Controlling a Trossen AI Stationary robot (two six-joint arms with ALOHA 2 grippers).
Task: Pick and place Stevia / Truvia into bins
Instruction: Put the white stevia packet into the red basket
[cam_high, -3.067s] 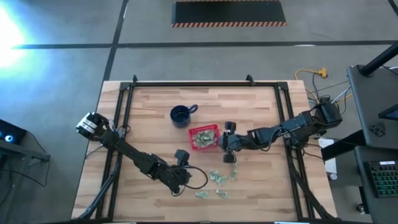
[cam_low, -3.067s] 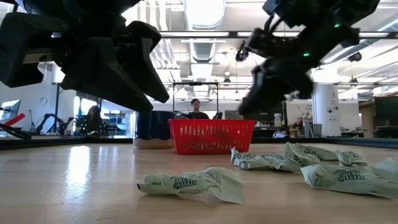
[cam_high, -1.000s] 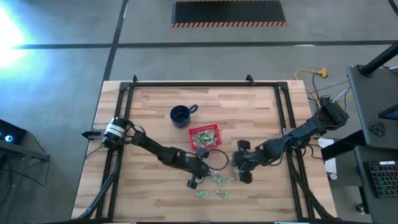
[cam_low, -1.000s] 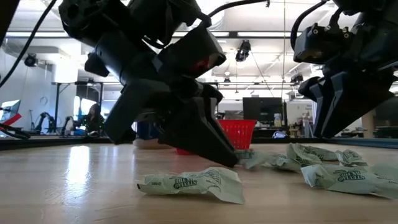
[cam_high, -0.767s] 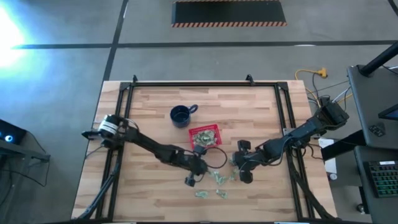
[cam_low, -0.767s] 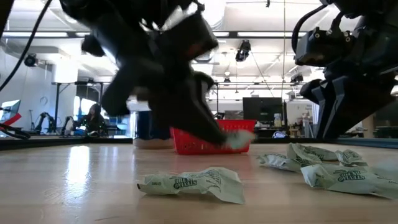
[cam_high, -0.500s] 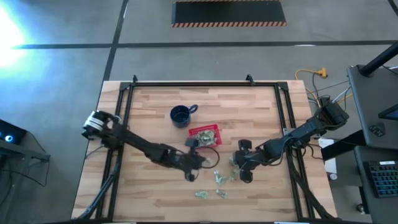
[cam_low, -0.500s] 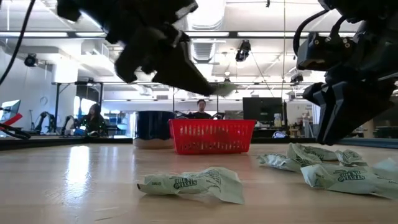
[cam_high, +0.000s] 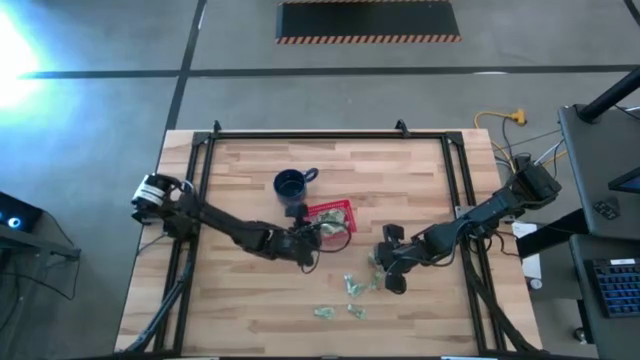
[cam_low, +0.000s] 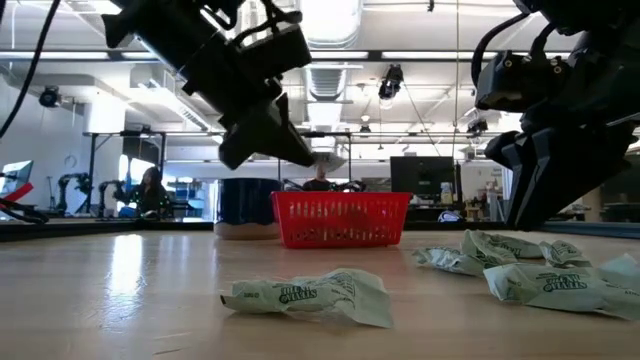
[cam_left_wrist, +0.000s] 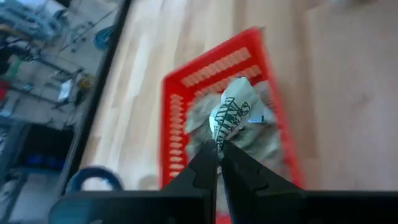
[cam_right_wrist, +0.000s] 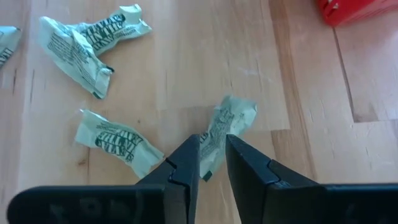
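Pinched tight between the left gripper's (cam_left_wrist: 217, 152) two dark fingertips is one Stevia sachet (cam_left_wrist: 231, 117), its crumpled green-and-white paper sticking out just past the tips. That sachet hangs directly over the red basket (cam_left_wrist: 177, 112), which already holds several more sachets on its floor. From above, the left gripper (cam_high: 312, 236) sits at the basket's (cam_high: 331, 221) near-left corner; in the low view it is raised above the basket's rim (cam_low: 341, 197).

Over on the other side, the right gripper (cam_right_wrist: 211, 158) hovers just above the tabletop with its fingers slightly open over one end of another sachet (cam_right_wrist: 226, 121), which lies flat on the wood and reaches away beyond the tips. Two further sachets (cam_right_wrist: 90, 37) lie close by on the table, apart from the gripper. The high view puts the right gripper (cam_high: 385, 270) to the right of the loose sachets (cam_high: 352, 285), below and right of the basket.

A dark blue mug (cam_high: 291, 185) stands just up and left of the basket on the wooden table (cam_high: 250, 310).
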